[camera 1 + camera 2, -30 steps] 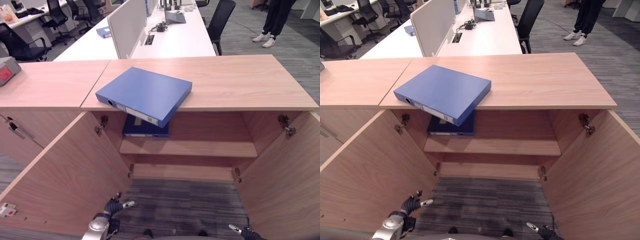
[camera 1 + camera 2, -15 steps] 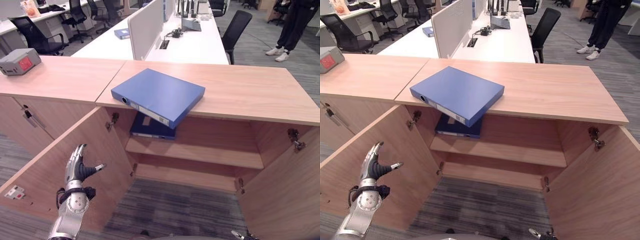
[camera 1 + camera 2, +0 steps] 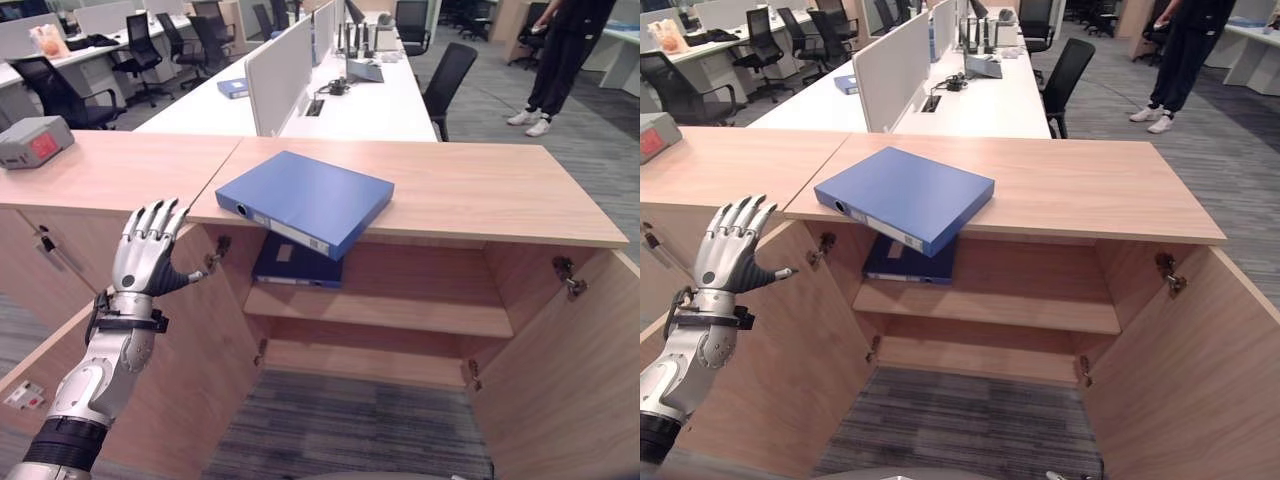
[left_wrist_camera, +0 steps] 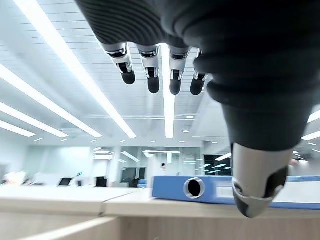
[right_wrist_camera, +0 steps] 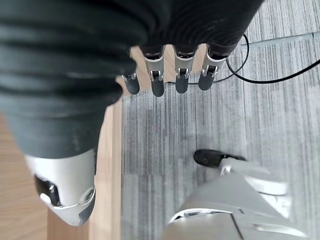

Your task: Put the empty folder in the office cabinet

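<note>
L hand [image 3: 145, 255] now raised, fingers straight and spread apart, holding nothing. It has come up from low by the floor to level w/ the folder [image 3: 305, 200], near the open left door [image 3: 150, 370]. Means: reach phase underway, no grasp yet; hand is well apart from the folder, to its left.

R hand [image 5: 172, 70] hangs low over the carpet by the right door edge, fingers straight and relaxed, nothing in it, per its wrist view.

Cabinet [image 3: 400, 310] beyond the hands: both doors open, shelf [image 3: 380, 310] inside. A 2nd, darker folder [image 3: 295, 265] already lies on that shelf, directly under the blue folder.

Folder itself lies flat on the cabinet tabletop [image 3: 480, 190], turned at an angle, spine w/ ring hole toward the robot, front corner overhanging the tabletop edge. Untouched, so the task is barely started; overhang probably gives the fingers a way under it.

Left of the folder, on the neighbouring top: grey box [image 3: 35, 140]. Behind the folder: white desks w/ divider, office chairs. Far right behind: a person [image 3: 560, 50] standing, cut off above the waist.

Hard to tell: whether the folder is empty; bottom shelf of cabinet is in shade; darker folder partly hidden under the tabletop.
</note>
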Robot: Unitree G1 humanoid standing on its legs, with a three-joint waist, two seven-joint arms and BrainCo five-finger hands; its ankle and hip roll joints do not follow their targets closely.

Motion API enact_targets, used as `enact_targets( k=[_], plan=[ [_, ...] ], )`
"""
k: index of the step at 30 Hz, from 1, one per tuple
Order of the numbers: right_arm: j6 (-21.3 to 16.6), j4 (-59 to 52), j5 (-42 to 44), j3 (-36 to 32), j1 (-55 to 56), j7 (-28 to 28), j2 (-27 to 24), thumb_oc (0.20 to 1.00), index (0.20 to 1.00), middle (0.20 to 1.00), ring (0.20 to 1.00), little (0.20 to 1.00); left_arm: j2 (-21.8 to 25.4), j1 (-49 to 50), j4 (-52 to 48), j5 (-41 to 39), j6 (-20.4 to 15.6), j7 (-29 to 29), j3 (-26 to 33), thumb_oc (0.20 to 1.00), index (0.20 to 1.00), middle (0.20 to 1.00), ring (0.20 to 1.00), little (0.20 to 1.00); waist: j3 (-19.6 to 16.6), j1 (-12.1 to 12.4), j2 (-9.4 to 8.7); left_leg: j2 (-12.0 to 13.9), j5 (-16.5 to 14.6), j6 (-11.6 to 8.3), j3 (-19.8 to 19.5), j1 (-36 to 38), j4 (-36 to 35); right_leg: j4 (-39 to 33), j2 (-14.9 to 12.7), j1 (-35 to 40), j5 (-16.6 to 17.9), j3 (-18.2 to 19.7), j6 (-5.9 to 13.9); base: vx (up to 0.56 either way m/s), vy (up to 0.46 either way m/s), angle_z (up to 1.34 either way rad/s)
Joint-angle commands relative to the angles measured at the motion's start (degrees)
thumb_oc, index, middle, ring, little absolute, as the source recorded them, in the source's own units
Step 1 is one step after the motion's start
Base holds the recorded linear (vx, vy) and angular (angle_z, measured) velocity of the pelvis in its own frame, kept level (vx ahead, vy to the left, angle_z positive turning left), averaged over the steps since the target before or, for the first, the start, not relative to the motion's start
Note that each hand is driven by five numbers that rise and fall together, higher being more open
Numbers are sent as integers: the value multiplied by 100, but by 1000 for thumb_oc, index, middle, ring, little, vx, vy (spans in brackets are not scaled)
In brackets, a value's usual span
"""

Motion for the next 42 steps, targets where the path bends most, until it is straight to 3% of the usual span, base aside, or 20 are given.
enact_targets(
  k=[1,7,16,29,42],
  plan=[
    [-173,-27,-186,193,-486,-2,-82,1000,1000,1000,1000,1000,443,-940,62,351,-42,6,-217,1000,1000,1000,1000,1000,247,-145,-112,-169,-580,10,217,43,72,78,-341,272,-569,-125,419,12,16,-7],
    [-197,-50,-190,221,-526,-13,-118,1000,1000,1000,1000,1000,642,-1500,244,449,-134,-141,-862,1000,1000,1000,1000,1000,248,-226,-79,-185,-597,30,265,59,72,93,-353,236,-546,-59,441,6,10,-5],
    [-161,-19,-129,165,-549,-30,-132,1000,1000,1000,1000,1000,396,-2127,759,403,-135,-410,-1619,1000,1000,1000,1000,1000,254,-416,-40,-211,-632,60,388,97,72,100,-371,163,-509,53,473,12,14,-7],
    [-94,102,-76,67,-547,-32,-185,1000,1000,1000,1000,1000,235,-2563,1242,330,-55,-516,-1959,1000,1000,1000,1000,1000,262,-556,-53,-202,-654,69,510,141,72,103,-369,129,-500,139,479,3,3,-2],
    [-16,270,-89,25,-552,-5,-204,1000,1000,1000,1000,1000,280,-2712,1291,191,23,-459,-1866,1000,1000,1000,1000,1000,242,-571,-75,-174,-648,55,539,163,72,107,-324,142,-527,167,458,2,-2,-3]
  ],
)
